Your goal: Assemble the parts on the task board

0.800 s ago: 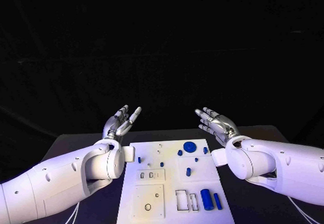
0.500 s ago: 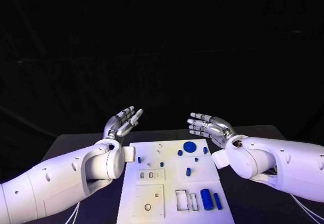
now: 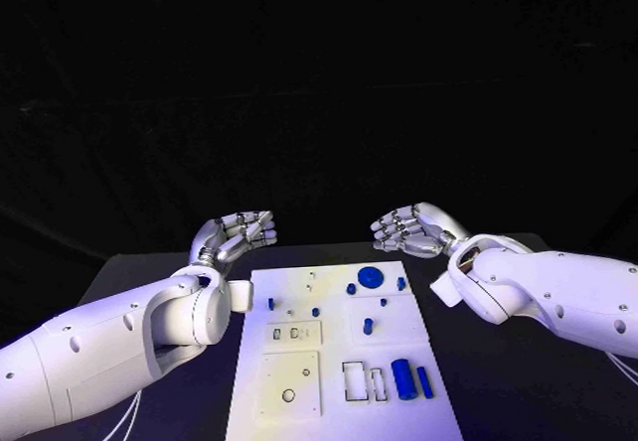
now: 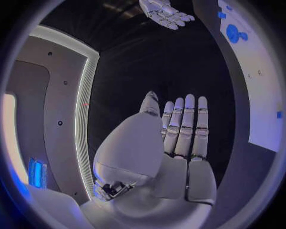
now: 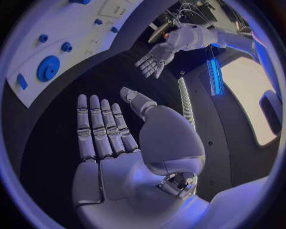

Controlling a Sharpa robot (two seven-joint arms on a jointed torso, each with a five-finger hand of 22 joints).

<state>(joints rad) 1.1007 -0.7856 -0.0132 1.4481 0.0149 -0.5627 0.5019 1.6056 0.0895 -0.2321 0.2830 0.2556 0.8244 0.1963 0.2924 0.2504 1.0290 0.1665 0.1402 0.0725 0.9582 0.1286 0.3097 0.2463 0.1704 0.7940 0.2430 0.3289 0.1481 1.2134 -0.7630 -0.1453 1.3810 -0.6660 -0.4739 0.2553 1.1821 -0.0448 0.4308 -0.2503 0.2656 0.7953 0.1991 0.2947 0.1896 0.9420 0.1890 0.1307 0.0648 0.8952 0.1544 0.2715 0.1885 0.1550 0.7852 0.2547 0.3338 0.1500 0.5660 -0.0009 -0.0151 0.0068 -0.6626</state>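
Both hands are up off the counter (image 3: 165, 278) at the far end of the task board (image 3: 344, 418), one on each side, holding nothing. The left hand (image 3: 238, 232) and right hand (image 3: 410, 228) look a bit curled from the head cam, and the wrist cams show the fingers side by side with bare palms, so I'd call both partly closed and empty. The board lies flat in the middle of the counter. A big blue round part (image 3: 370, 274) lies near its far edge with small blue bits around it, and a blue cylinder (image 3: 402, 376) lies near the close right corner beside a thinner blue bar (image 3: 422, 380).
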